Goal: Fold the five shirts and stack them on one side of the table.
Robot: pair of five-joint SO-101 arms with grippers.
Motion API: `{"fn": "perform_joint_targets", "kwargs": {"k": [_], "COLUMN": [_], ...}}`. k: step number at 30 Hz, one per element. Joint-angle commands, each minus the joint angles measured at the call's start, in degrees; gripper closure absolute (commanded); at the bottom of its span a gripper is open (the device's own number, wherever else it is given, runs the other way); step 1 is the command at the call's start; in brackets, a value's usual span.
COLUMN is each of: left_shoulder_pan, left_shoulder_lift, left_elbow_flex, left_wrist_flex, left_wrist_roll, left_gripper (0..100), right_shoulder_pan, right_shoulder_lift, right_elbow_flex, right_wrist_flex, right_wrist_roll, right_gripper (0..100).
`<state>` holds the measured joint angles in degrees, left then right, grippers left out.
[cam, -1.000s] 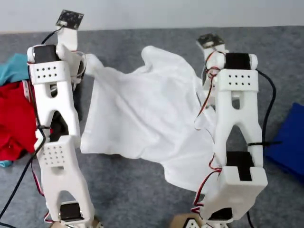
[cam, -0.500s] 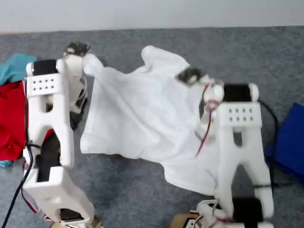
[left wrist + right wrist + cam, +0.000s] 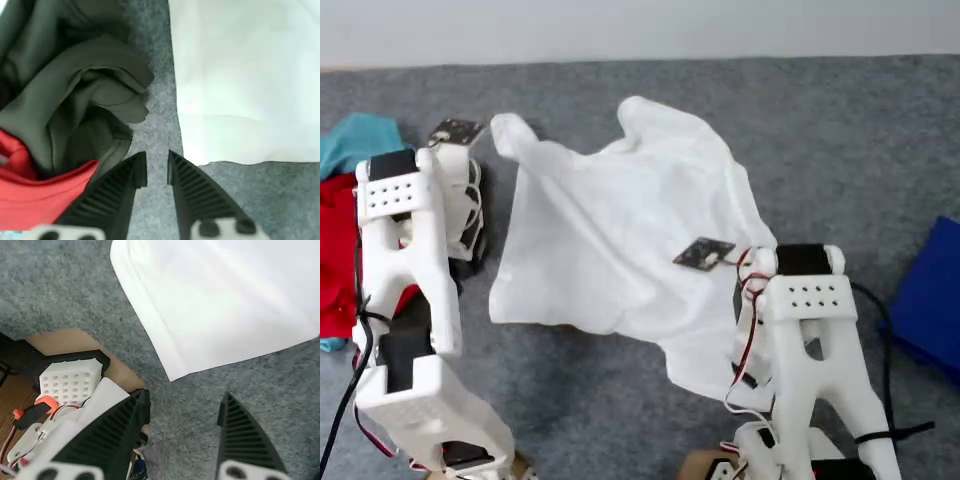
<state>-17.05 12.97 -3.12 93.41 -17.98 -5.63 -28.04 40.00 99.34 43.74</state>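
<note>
Left hand [image 3: 156,159] barely open, empty, beside white shirt [image 3: 240,75] edge, right hand [image 3: 185,400] wide open, empty

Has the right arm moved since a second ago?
Yes. Against the white shirt, the right arm has drawn back from its far side toward the near corner.

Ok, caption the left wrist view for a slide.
Left gripper, slightly open, over the table between a dark shirt and the white shirt corner.
</note>
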Motion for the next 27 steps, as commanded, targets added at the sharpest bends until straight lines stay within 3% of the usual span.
{"fn": "perform_joint_targets", "kwargs": {"k": [1, 8, 18, 27], "left_shoulder_pan": [-0.6, -0.3, -0.3, -0.5], "left_shoulder_lift": [-3.2, -3.1, -3.1, -3.1], "left_elbow_flex": [-0.1, 0.0, 0.0, 0.0], "left_wrist_flex": [-1.1, -1.1, -1.1, -1.1], "left_wrist_roll": [-0.4, -0.4, -0.4, -0.4], "left_gripper": [92, 92, 92, 92], "right_shoulder_pan": [0.0, 0.0, -0.1, -0.1], "right_shoulder_lift": [-2.1, -2.1, -2.0, -2.0], "right_elbow_flex": [2.1, 12.5, 19.9, 24.3], "right_wrist_flex": [-2.7, -11.6, -20.8, -27.5], "right_wrist_roll": [0.4, -8.2, -6.9, -6.8], "right_gripper": [78.5, 78.3, 72.0, 72.1]}}
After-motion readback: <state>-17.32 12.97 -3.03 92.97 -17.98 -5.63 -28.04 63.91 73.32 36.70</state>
